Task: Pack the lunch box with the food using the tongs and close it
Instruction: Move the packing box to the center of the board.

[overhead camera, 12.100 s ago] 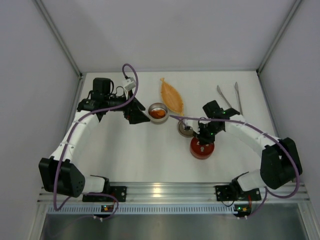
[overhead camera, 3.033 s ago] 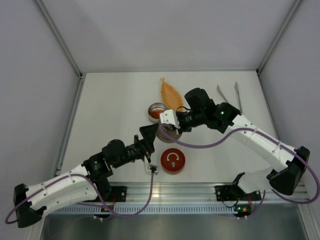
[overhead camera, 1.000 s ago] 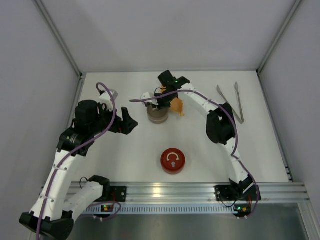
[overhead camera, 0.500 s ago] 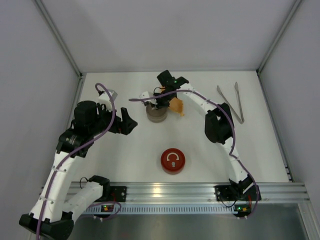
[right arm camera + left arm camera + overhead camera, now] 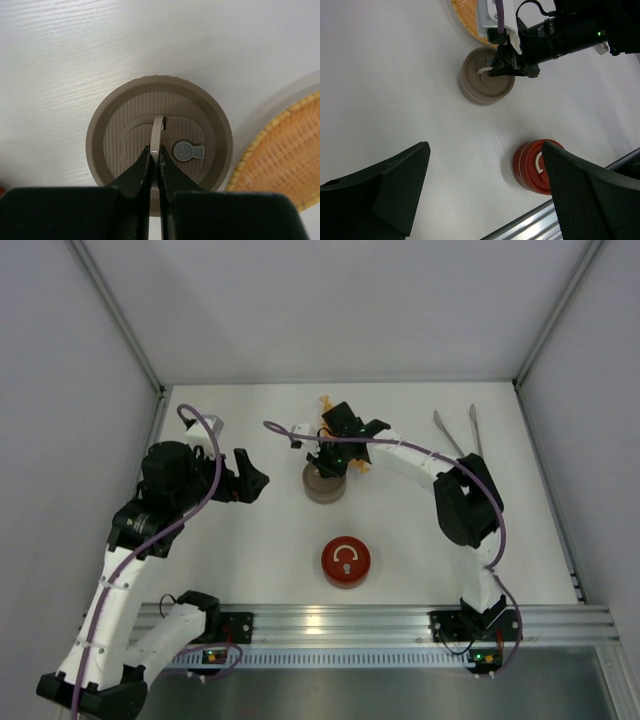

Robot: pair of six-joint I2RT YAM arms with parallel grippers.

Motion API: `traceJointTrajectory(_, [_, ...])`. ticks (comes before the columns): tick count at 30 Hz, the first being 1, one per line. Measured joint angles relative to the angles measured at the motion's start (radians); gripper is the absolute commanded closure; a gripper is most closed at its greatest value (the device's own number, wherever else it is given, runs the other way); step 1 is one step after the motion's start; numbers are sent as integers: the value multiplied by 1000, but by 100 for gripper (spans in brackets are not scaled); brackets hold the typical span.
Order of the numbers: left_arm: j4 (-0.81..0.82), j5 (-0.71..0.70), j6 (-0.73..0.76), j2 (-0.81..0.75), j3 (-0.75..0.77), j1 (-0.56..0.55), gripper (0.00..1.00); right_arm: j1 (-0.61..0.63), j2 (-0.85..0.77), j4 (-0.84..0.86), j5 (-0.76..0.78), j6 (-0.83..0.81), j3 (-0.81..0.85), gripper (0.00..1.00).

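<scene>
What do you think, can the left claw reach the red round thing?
Probably yes. The left claw is open and empty, and only bare table lies between it and the red round thing. The right claw is off at the tan lid.

- The top view sits high above and behind the arm bases point(image 5: 205, 618). It looks down and forward over the whole table point(image 5: 250, 540), both arms and the walls, and is the farthest of the three.
- The left wrist view hangs well above the table, tilted down towards its middle. The left fingers point(image 5: 375, 190) frame its lower corners. It takes in the lid point(image 5: 480, 92), the red pot point(image 5: 535, 165) and the dish point(image 5: 465, 10) edge.
- The right wrist view looks straight down from very close, with the right fingers point(image 5: 137, 180) at its lower edge. The lid fills its middle and the dish rim its right side.
- All three share the lid. The top and left wrist views share the red pot.
</scene>
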Motion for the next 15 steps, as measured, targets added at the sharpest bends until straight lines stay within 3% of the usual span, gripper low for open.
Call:
traceJointTrajectory(7, [3, -29, -24, 14, 16, 25, 2, 24, -50, 60, 24, 255, -83, 100])
traceJointTrajectory(15, [-1, -70, -41, 56, 74, 76, 2, 169, -73, 134, 19, 339, -143, 100])
